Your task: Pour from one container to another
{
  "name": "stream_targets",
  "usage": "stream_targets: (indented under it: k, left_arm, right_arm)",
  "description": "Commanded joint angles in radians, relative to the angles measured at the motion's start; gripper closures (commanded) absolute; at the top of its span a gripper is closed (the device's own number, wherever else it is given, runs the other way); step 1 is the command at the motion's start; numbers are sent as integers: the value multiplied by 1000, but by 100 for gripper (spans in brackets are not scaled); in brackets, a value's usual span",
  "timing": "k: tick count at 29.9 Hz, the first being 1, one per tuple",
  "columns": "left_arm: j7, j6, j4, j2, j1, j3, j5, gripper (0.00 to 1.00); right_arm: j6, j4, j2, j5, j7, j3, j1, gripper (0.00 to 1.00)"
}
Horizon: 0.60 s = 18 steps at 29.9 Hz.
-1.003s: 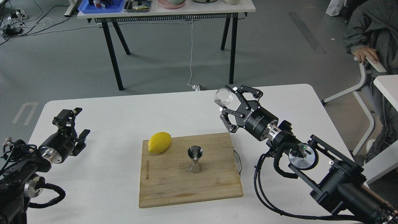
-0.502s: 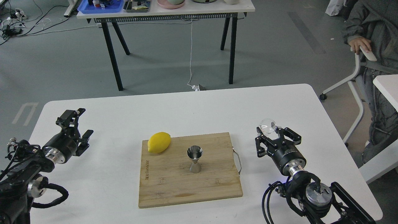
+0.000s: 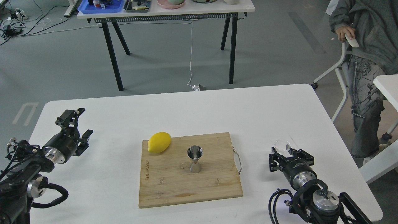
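Observation:
The small clear glass cup [image 3: 282, 145] sits between the fingertips of my right gripper [image 3: 286, 150], low over the white table to the right of the cutting board. The gripper is shut on it and the cup looks roughly upright. The steel jigger [image 3: 195, 158] stands upright in the middle of the bamboo cutting board [image 3: 174, 189], well to the left of the cup. My left gripper [image 3: 81, 122] rests at the table's left side, open, with nothing between its fingers.
A yellow lemon [image 3: 159, 142] lies on the board's far left corner. The board's wire handle [image 3: 238, 161] sticks out toward my right arm. A person [image 3: 363, 46] stands by a chair past the table's right edge. A second table [image 3: 164, 12] stands far behind.
My right arm has pulled back and come down from high above the board's far right corner to low at the table's right side, carrying the glass cup. The left arm barely moved.

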Motion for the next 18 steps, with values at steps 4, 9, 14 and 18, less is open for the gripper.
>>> stream_targets:
  k: [4,9,14,18]
  left_arm:
    - [0,0,0,-1,0,0,2,0]
    - [0,0,0,0,0,0,2,0]
    - [0,0,0,-1,0,0,2,0]
    - [0,0,0,0,0,0,2,0]
  right_arm:
    - [-9,-1,0,0,-1,24,-16,61]
    - [-9,-2,0,0,-5,36,-16,59]
    - [-9,-2,0,0,-6,33,-16,57]
    - [-7,-4,0,1,-8,35,-18,54]
